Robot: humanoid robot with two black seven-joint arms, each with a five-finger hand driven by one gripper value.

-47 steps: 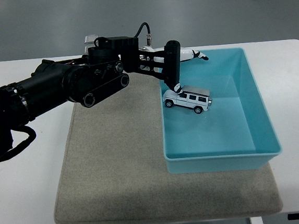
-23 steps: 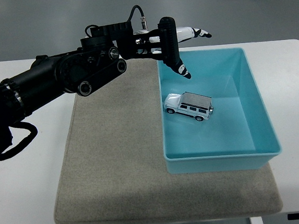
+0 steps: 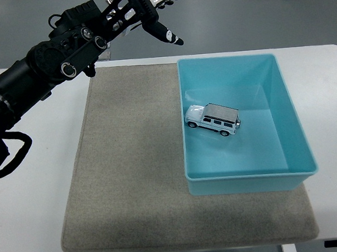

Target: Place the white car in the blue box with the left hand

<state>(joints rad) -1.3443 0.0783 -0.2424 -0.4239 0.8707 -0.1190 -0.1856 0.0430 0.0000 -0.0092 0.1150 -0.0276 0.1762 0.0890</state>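
Car [image 3: 213, 120] upright on box [image 3: 284, 98] floor. Left hand [image 3: 147, 13] high above mat [image 3: 130, 164], fingers spread, empty. Best retreated leftward, clear of box rim.

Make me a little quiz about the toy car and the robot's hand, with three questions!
1. True or false: the white car sits inside the blue box.
2. What is the left hand doing? A) gripping the car B) fingers spread, holding nothing, up beyond the table's far edge C) pressing on the grey mat
3. Fill in: the car stands on its ____.

Key
1. True
2. B
3. wheels
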